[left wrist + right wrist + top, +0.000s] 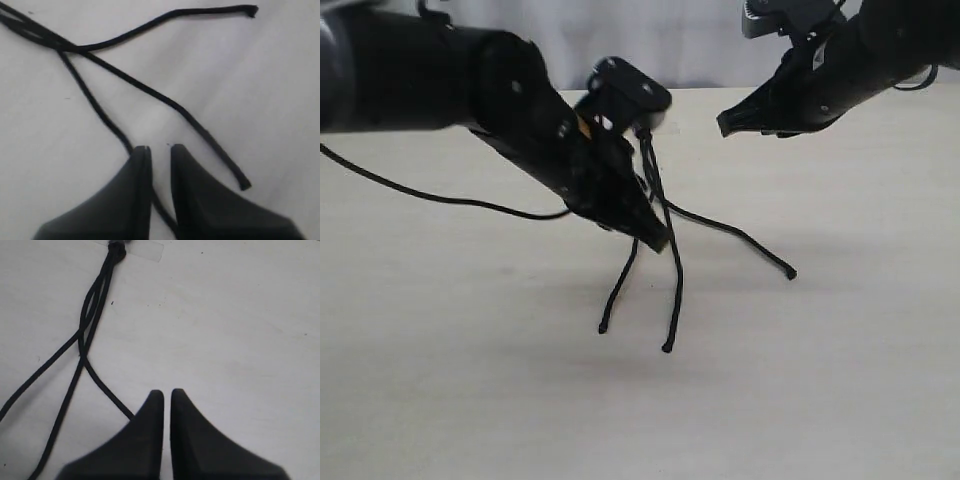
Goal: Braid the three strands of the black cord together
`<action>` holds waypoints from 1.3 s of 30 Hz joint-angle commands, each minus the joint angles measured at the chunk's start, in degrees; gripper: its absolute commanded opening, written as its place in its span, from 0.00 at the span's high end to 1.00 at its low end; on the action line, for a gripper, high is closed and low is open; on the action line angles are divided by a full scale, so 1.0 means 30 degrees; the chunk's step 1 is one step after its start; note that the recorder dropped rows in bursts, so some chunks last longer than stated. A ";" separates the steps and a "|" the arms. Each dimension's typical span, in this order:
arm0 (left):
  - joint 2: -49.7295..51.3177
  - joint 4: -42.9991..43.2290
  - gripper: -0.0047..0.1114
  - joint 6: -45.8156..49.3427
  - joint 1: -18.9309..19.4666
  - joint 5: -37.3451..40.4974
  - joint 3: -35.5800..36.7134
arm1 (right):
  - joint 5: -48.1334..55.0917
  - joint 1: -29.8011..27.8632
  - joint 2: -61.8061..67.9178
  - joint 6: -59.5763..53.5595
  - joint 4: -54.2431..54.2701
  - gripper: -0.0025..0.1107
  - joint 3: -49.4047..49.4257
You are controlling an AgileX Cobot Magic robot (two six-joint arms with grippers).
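Observation:
The black cord's knotted head (116, 250) is held to the table by clear tape (145, 249). Its three strands fan out towards the front: a left strand (618, 295), a middle strand (676, 290) and a right strand (740, 235). They cross close below the head. My left gripper (660, 240) hovers low over the crossing with its jaws a little apart. One strand (95, 105) runs under the left finger and across the gap (159, 149), lying loose there. My right gripper (725, 125) hangs higher at the back right, shut and empty (166, 392), with a strand (107, 390) running under one finger.
The pale wooden table (470, 400) carries the cord. A thin glossy robot cable (440, 197) trails across the table at the left. The left arm's wrist camera block (625, 90) hides part of the cord's head in the exterior view.

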 commanded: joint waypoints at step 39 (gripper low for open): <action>0.6976 0.6511 0.96 -0.5552 -0.2406 0.3614 -0.6180 | -0.0617 -0.2276 -0.0270 0.0317 -0.0101 0.94 0.0421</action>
